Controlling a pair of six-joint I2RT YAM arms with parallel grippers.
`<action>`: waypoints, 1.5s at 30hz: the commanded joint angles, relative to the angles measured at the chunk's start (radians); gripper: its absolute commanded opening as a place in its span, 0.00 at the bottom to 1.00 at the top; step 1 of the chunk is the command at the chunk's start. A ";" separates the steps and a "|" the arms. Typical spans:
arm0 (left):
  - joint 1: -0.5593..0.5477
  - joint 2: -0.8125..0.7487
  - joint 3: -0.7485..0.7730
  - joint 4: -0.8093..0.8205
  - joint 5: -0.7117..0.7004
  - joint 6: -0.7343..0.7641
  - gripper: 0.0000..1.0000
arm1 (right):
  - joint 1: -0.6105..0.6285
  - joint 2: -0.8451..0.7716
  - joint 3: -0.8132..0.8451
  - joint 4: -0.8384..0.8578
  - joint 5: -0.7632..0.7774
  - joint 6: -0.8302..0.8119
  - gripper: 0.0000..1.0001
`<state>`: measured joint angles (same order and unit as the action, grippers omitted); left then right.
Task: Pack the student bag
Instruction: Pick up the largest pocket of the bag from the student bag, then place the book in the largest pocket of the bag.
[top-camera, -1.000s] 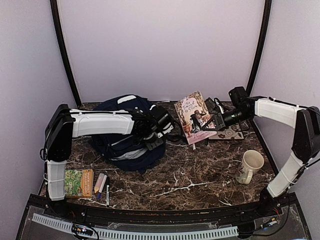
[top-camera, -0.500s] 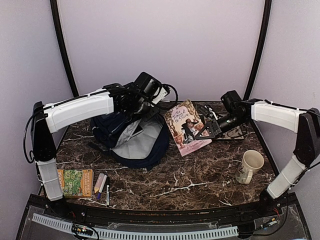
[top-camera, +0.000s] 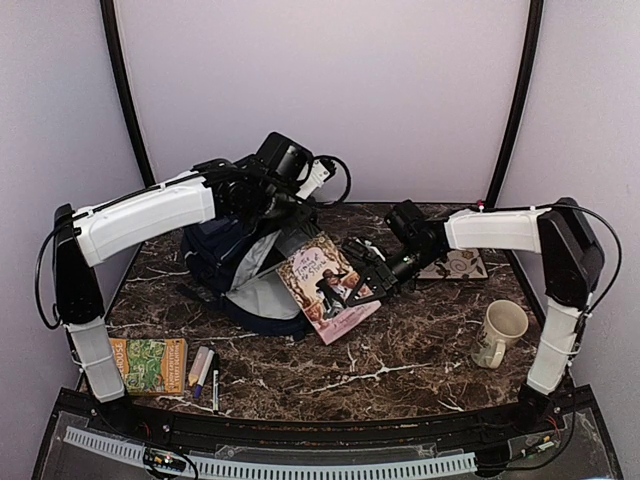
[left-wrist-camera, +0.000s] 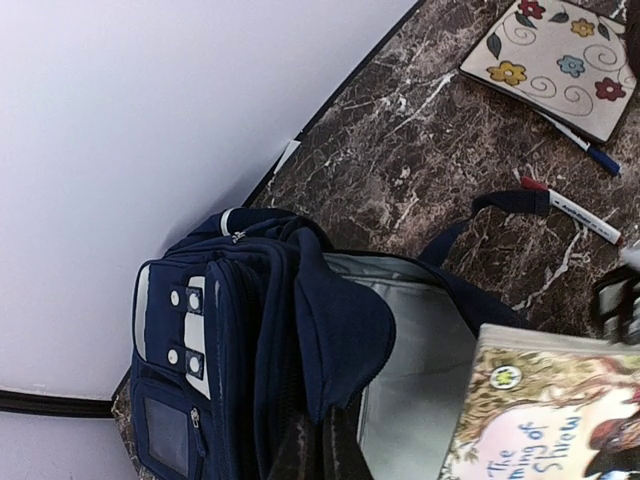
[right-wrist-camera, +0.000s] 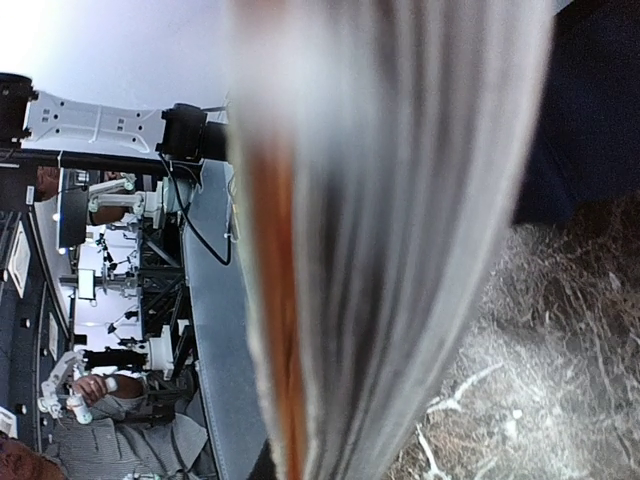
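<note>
The student bag (top-camera: 222, 262) is a navy backpack lying at the back left, its main flap lifted and the grey lining (top-camera: 268, 292) showing. My left gripper (top-camera: 272, 203) is shut on the edge of that flap and holds it up; in the left wrist view the fingers (left-wrist-camera: 322, 448) pinch the navy flap (left-wrist-camera: 335, 325) above the lining (left-wrist-camera: 425, 350). My right gripper (top-camera: 366, 281) is shut on a paperback storybook (top-camera: 322, 284) and holds it tilted at the bag's mouth. The book's page edges (right-wrist-camera: 390, 230) fill the right wrist view, and it also shows in the left wrist view (left-wrist-camera: 555, 415).
A cream mug (top-camera: 500, 333) stands at the right. A flower-patterned notebook (top-camera: 455, 265) and pens (left-wrist-camera: 572, 207) lie at the back right. A green book (top-camera: 150, 365) and markers (top-camera: 204, 368) lie at the front left.
My left gripper has lifted the bag's flap up and back, opening the bag. My right gripper has carried the storybook left, from the back right to the bag's mouth.
</note>
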<state>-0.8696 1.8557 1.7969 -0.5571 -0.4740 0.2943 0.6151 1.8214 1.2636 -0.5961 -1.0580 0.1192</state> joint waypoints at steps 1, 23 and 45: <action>-0.008 -0.157 0.044 0.108 0.062 -0.037 0.00 | 0.045 0.125 0.128 0.064 -0.075 0.085 0.00; -0.014 -0.316 -0.175 0.160 0.238 -0.090 0.00 | 0.120 0.669 0.804 0.304 0.031 0.493 0.00; -0.032 -0.297 -0.196 0.130 0.276 -0.096 0.00 | 0.131 0.799 0.937 0.363 0.216 0.519 0.34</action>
<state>-0.8757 1.6287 1.6024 -0.5262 -0.2253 0.2050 0.7330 2.6553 2.1815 -0.1390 -0.9741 0.7429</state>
